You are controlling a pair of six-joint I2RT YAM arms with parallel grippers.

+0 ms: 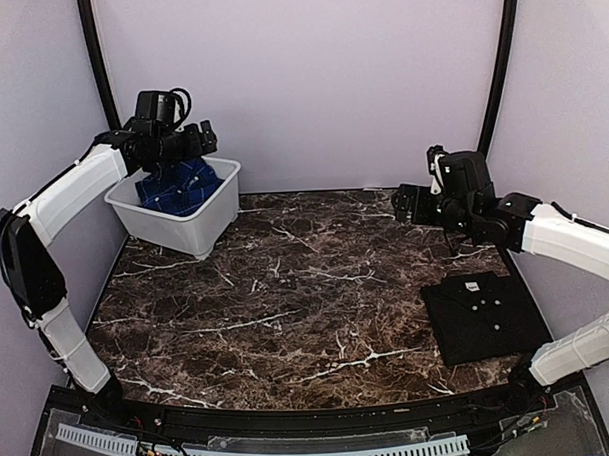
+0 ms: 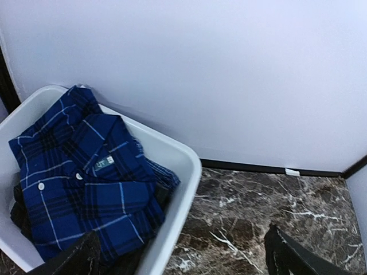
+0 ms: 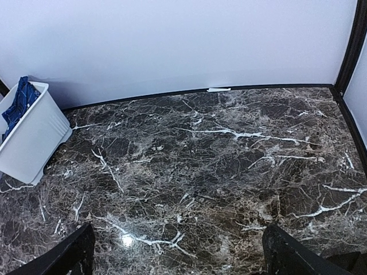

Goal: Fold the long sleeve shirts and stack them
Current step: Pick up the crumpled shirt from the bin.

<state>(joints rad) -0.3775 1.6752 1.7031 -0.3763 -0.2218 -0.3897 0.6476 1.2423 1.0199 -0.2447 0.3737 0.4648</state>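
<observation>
Dark marble-look table (image 1: 287, 289) with white veins, pale lilac walls (image 1: 309, 78) all round. At least three shirts counted: the blue plaid shirt (image 1: 183, 184) lay rumpled over more dark cloth in the one white tub (image 1: 174, 230), upper left; the black shirt (image 1: 485, 317) sat folded flat, lower right. Two grippers: the left gripper (image 1: 203, 139) hung over the tub and the right gripper (image 1: 415, 189) at mid-right, both with fingers spread wide, holding nothing.
</observation>
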